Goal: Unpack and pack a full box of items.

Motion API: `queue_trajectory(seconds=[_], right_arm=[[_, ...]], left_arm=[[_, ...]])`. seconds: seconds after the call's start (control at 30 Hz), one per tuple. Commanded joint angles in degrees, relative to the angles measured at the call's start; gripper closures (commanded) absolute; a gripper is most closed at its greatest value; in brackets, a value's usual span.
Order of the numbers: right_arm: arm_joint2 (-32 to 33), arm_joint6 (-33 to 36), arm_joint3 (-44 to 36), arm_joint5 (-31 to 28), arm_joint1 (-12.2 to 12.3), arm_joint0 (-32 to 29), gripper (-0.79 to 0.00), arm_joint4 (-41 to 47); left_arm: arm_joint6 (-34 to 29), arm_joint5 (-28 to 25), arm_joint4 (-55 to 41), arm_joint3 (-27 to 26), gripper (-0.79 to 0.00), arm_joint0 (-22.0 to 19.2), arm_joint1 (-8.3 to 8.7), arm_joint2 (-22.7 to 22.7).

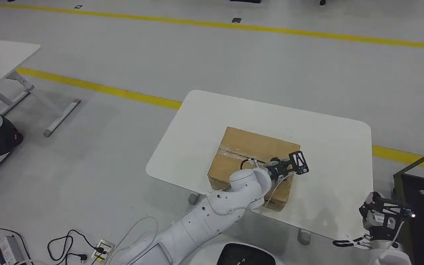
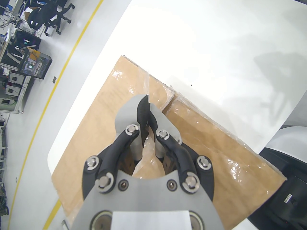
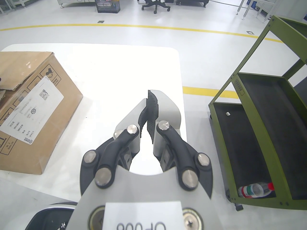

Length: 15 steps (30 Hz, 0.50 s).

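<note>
Cardboard box [image 1: 255, 156] (white label [image 3: 31, 111] on side, print small); left gripper [image 2: 145, 107], right gripper [image 3: 151, 107]: fingers pressed together.

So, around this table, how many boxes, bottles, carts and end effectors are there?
Box: 1
Bottle: 1
Cart: 1
End effectors: 2, the left end effector and the right end effector
Total: 5
</note>
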Motion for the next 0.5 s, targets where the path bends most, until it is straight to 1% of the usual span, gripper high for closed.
queue_trajectory(seconds=[0.0,0.13,0.23,0.4,0.47], right_arm=[[-0.1,0.0,-0.1,-0.1,0.0,0.0,0.0,0.1],[-0.2,0.1,-0.1,-0.6,-0.1,0.0,0.0,0.6],[-0.4,-0.1,-0.2,-1.8,-0.1,0.3,0.0,2.1],[-0.7,-0.6,-0.5,-6.0,-0.2,0.8,0.0,6.8],[-1.1,-0.8,-0.5,-8.5,-0.2,1.2,0.0,9.3]], left_arm=[[0.7,0.5,-0.2,-0.4,0.0,0.2,0.0,-0.4],[1.7,1.7,-0.7,-1.7,0.0,0.6,0.12,-1.9],[2.6,2.7,-1.6,-3.5,0.0,1.4,0.37,-3.9],[3.1,4.4,-1.7,-8.1,0.0,3.5,1.17,-8.2],[2.6,5.3,-2.0,-11.1,0.0,5.0,1.63,-10.7]])
